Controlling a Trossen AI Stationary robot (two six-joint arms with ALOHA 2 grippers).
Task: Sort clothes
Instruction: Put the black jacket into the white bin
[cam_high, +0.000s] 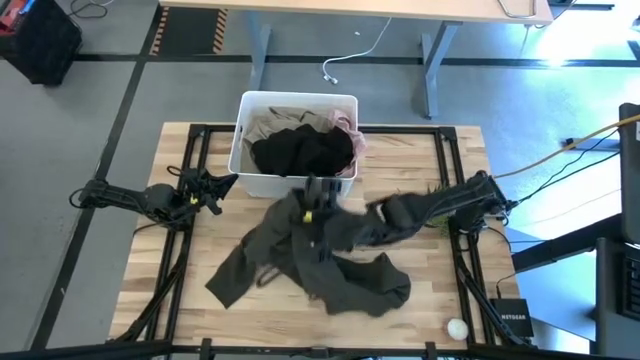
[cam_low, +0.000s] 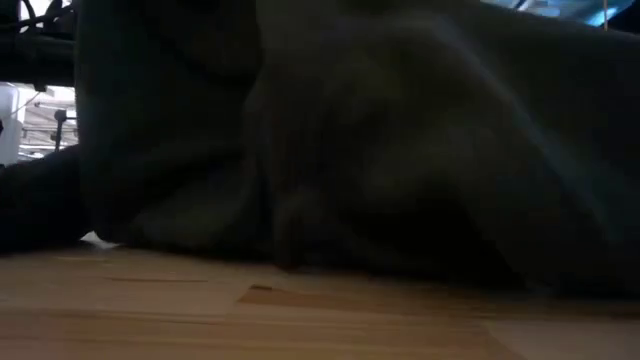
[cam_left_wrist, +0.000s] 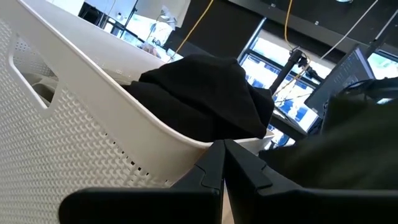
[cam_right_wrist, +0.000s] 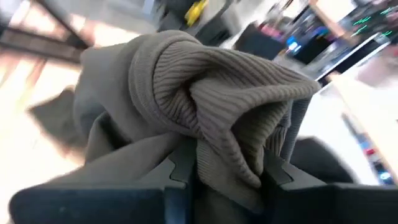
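Observation:
A white bin (cam_high: 243, 170) stands at the table's far middle. It holds the small black garment (cam_high: 300, 152), the beige-khaki one (cam_high: 268, 122) and the pale pink one (cam_high: 348, 128). The large dark olive-green garment (cam_high: 320, 255) lies spread on the table in front of the bin and fills the low view (cam_low: 400, 150). My right gripper (cam_high: 318, 195) is shut on this garment just in front of the bin's near wall. My left gripper (cam_high: 226, 184) is shut and empty beside the bin's near left corner (cam_left_wrist: 93, 143). My right gripper pinches a bunched ribbed band (cam_right_wrist: 230, 118) of the olive-green garment between its two fingers (cam_right_wrist: 180, 165). The band is gathered in several folds. This part is raised above the table, and the rest of the garment hangs from it and lies on the wood (cam_high: 360, 285).
A small white ball (cam_high: 457, 327) and a black box (cam_high: 512, 318) lie at the table's near right corner. Bare wood (cam_high: 180, 270) shows at the near left. The room floor and a desk's legs (cam_high: 260, 50) lie beyond the far edge.

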